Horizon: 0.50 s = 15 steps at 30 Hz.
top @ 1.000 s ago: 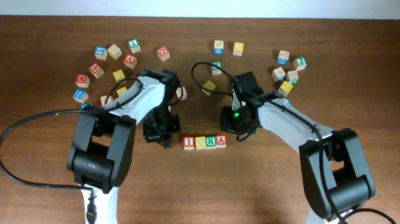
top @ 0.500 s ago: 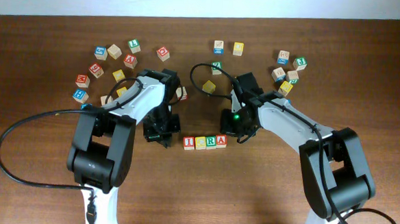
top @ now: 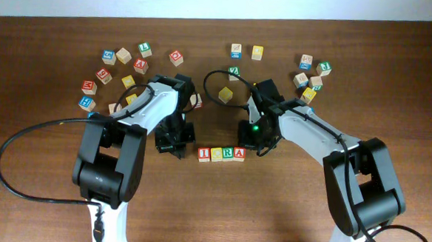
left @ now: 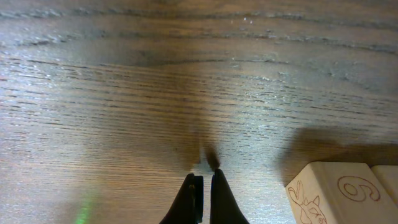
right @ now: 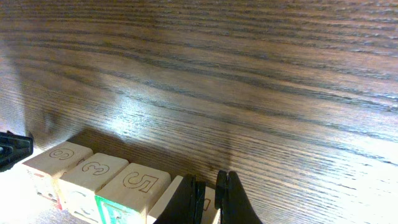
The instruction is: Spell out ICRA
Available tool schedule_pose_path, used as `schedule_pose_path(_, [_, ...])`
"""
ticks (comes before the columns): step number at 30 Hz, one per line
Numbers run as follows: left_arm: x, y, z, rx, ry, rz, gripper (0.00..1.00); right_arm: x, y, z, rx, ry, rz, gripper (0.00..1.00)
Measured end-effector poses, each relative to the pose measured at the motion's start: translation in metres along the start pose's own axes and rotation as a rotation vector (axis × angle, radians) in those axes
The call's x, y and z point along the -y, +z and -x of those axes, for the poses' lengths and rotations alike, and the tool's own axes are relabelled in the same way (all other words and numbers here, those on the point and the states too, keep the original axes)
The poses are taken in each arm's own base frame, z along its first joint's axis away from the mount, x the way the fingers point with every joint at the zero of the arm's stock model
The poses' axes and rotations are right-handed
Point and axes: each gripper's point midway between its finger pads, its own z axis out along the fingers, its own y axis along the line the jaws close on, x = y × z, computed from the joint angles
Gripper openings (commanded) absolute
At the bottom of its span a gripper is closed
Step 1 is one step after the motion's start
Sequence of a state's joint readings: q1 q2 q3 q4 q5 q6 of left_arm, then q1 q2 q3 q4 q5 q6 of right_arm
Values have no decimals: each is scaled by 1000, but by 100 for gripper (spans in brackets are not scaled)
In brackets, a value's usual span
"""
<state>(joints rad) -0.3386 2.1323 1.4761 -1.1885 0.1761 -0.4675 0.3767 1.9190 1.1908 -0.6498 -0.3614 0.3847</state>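
Overhead: the ICRA row (top: 222, 153) lay assembled near table centre, with the left gripper (top: 172, 144) at its 9 o'clock and the right gripper (top: 255, 141) at its 2 o'clock. Left wrist: jaws shut, holding nothing. Right wrist: jaws shut and empty, just beside the row's end. Any closing nudge should be light and square, to keep the row straight.

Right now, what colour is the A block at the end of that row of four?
Red. The A block shows best in the overhead view.
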Motion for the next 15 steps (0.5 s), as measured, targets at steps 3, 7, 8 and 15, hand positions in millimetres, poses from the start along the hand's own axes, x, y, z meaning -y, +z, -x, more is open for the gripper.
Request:
schedule_pose_path(3, [0,0,0,0,0,0,0,0,0,1,4,-1,1,4])
schedule_pose_path(7, [0,0,0,1,0,0,0,-1,0,2,6,-3,3,4])
schedule_pose_path(8, [0,0,0,1,0,0,0,-1,0,2,8,-4,5,4])
schedule_pose_path(15, [0,0,0,1,0,0,0,-8,0,5,16,-37,39,4])
